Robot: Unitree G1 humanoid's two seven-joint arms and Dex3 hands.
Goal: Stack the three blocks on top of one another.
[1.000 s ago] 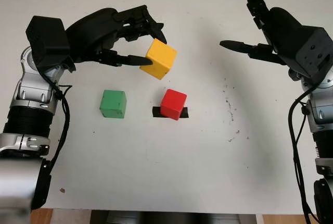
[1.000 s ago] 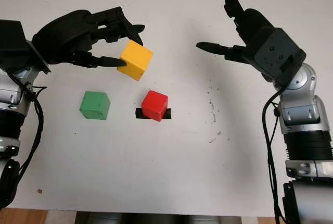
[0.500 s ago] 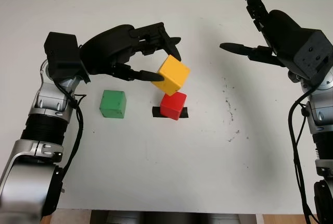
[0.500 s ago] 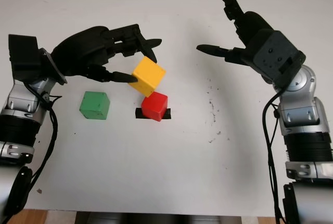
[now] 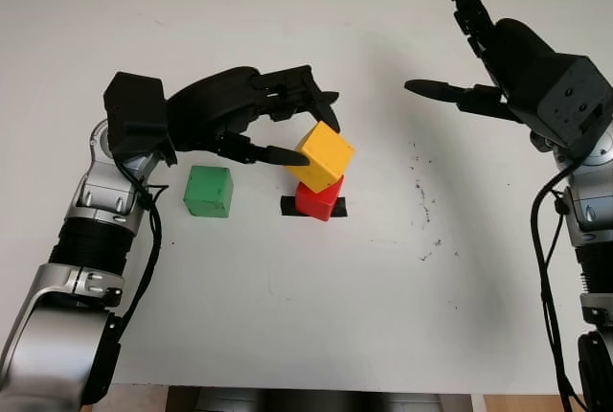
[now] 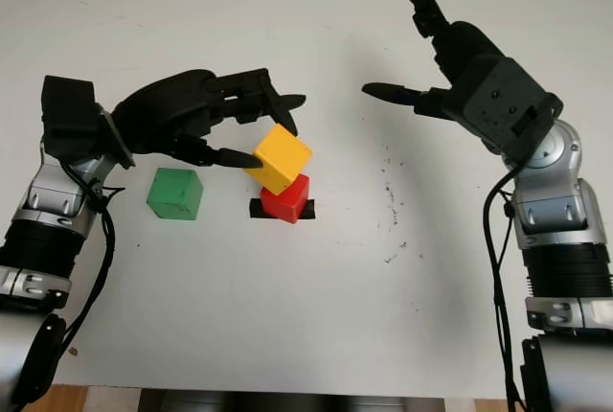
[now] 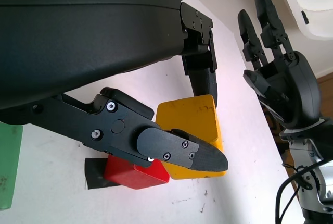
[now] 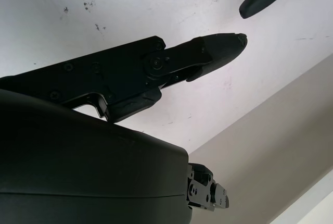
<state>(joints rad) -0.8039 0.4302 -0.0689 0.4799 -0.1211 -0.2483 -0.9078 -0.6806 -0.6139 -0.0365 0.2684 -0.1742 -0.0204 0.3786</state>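
The left hand (image 5: 287,129) clamps a tilted yellow block (image 5: 323,156) over the red block (image 5: 317,198) to stack it. Green block (image 5: 209,191) waits left. Right hand (image 5: 479,67) hovers open, far right.

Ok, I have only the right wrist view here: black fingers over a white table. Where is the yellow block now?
Observer: The yellow cube-shaped block is held in the left hand, right over the red cube-shaped block.
Operator: Does it sit flat on the red one?
Observer: No, it is tilted, one corner pointing down. I cannot tell if they touch.
Operator: And the third block?
Observer: The green cube-shaped block stands alone on the white table, beside the red one, toward the left arm.
Operator: My right hand?
Observer: The right hand is open, raised over the table's far right.
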